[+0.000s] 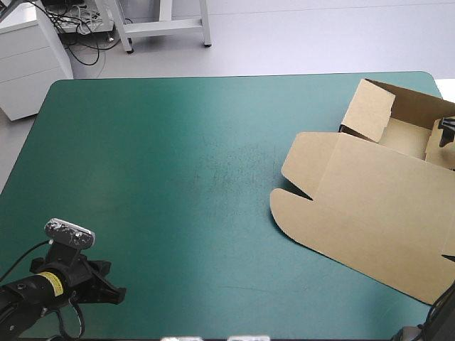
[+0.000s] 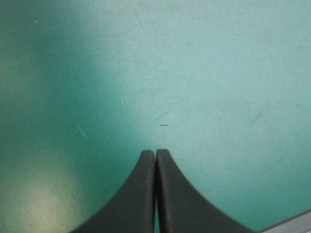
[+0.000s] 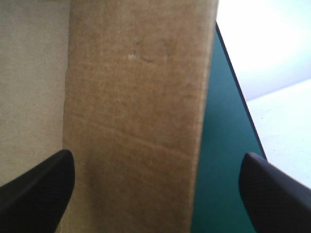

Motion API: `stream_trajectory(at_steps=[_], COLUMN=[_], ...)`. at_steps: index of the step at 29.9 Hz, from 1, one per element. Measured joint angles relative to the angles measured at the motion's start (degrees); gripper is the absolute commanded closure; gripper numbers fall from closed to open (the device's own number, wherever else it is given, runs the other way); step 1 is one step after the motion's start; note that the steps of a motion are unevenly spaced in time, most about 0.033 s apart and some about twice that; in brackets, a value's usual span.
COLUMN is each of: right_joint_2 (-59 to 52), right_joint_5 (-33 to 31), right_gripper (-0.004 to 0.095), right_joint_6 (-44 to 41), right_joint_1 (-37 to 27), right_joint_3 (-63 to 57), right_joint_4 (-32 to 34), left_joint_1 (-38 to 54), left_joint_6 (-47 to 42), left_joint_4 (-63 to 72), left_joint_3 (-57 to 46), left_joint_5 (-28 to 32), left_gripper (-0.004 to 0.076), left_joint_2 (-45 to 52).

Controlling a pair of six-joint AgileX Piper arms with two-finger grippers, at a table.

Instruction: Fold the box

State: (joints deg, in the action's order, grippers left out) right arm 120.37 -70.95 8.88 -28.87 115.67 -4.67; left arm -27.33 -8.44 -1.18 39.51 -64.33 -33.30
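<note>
- High view: the brown box (image 1: 370, 206) is seen at the 3 o'clock side of the teal-green cover (image 1: 178, 156), part of it running past the table's right edge. Walls are raised at its far end (image 1: 370, 110); the lid lies flat toward the near edge, so the long axis is judged to run from about 1 o'clock to 7 o'clock. The left gripper (image 1: 114, 290) is parked at 7 o'clock, well apart from the box, which lies toward 2 o'clock from it. The right gripper (image 1: 447, 132) is barely seen at the raised walls and is by far the nearer.
- Left wrist view: the left gripper (image 2: 155, 153) is shown clenched, its fingers pressed together with nothing held. Only bare cover is seen ahead of it.
- Right wrist view: the right gripper (image 3: 156, 158) is shown released, fingers spread wide. A panel of the box (image 3: 136, 97) stands between them, with cover (image 3: 218, 160) beside it. Contact cannot be told. The coming wall fold is judged to fall to this arm.
</note>
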Motion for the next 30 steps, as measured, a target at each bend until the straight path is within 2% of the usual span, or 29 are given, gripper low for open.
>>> stream_trajectory(at_steps=[6,11,14,16,18,21,22,24,30], right_joint_2=[-1.96,-9.93,-16.57,-20.27,-24.16,-29.63,-31.29,-35.48,-47.16], right_joint_5=[-0.04,-0.04,-0.18,-0.36,-0.43,-0.43,-0.43,-0.38,0.11], right_gripper=[0.0033,0.0035,0.0088,0.0197,0.0349,0.0651,0.0785,0.0928,0.0916], right_joint_6=[-0.58,-0.77,-0.04,0.01,0.13,0.17,0.48,2.39,5.69], right_joint_1=[0.0,0.0,0.07,0.11,0.3,1.3,1.73,3.43,14.1], right_joint_3=[0.0,-2.08,-5.72,-8.32,-11.34,-16.24,-17.51,-20.43,-26.84], right_joint_4=[-0.04,-3.34,-5.9,-6.93,-7.72,-8.36,-8.8,-10.37,-13.83], left_joint_1=[0.0,0.0,0.0,0.0,0.0,0.0,0.0,0.0,0.0], left_joint_6=[0.0,0.0,0.0,-0.05,-0.05,-0.05,-0.05,-0.05,-0.11], left_joint_4=[0.05,0.05,0.05,0.05,0.05,0.05,0.05,0.0,0.0], left_joint_3=[0.0,0.0,0.0,0.0,0.0,0.0,0.0,0.0,0.0], left_joint_5=[-0.21,-0.11,0.02,0.38,0.76,1.08,1.21,1.45,2.74], left_gripper=[0.0756,0.0756,0.0756,0.0756,0.0756,0.0756,0.0756,0.0756,0.0756], left_joint_2=[0.0,0.0,0.0,0.0,0.0,0.0,0.0,0.0,0.0])
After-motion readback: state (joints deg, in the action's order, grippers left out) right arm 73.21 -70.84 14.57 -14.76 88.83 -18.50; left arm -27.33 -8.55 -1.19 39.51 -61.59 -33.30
